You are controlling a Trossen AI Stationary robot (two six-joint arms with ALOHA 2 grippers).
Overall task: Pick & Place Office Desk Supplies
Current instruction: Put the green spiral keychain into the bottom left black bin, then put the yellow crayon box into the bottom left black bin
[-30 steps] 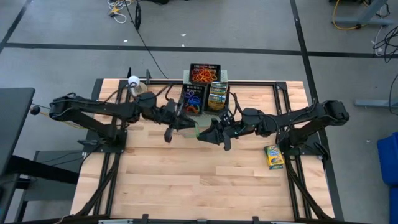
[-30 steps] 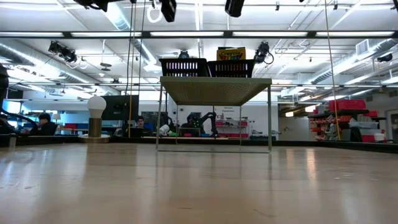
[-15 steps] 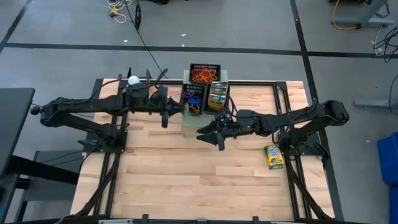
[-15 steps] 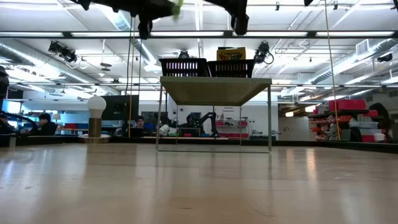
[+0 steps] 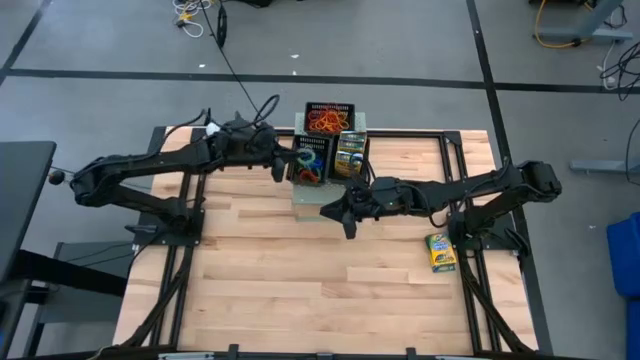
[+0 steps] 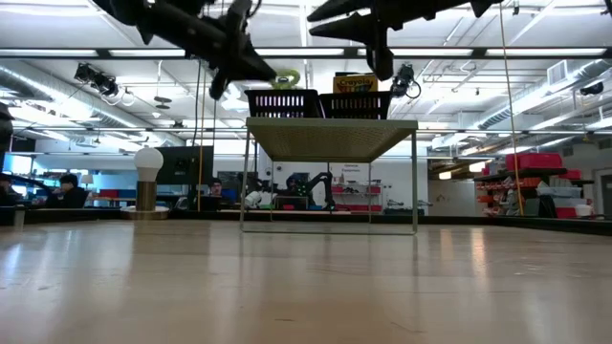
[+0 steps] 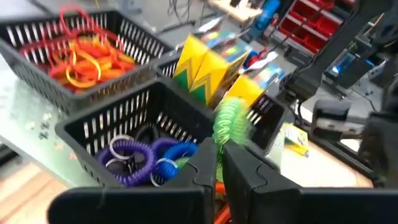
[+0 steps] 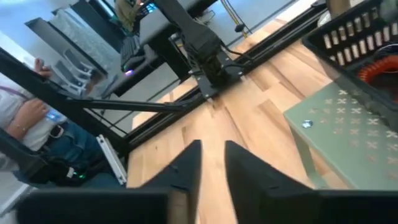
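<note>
My left gripper (image 5: 283,168) is shut on a green coiled loop (image 7: 229,121) above the near rim of a black mesh tray (image 7: 68,127). That tray holds purple (image 7: 127,158) and blue (image 7: 177,152) loops. Beside it stand a tray of orange-brown rubber bands (image 7: 87,56) and a tray with upright yellow-green crayon boxes (image 7: 211,62). All three trays sit on the pale-green perforated box (image 5: 305,195). Another crayon box (image 5: 440,252) lies flat on the table's right part. My right gripper (image 5: 347,222) hovers open and empty in front of the box. My left gripper pinches the green loop's lower end (image 7: 222,138) between its two fingertips (image 7: 205,163). The loop sticks out beyond the fingers and is lifted clear above the tray, as the low view shows (image 6: 285,78).
A light bulb on a stand (image 6: 148,167) is at the table's far left. The perforated box stands on thin legs (image 6: 244,182) at the far middle. Bare wood (image 5: 300,290) fills the near half. A seated person (image 8: 25,118) is beyond the table's edge.
My left gripper has carried the green loop from over the table's middle toward the far edge, to the tray of loops, coming lower. My right gripper has shifted slightly toward the far edge, also lower.
</note>
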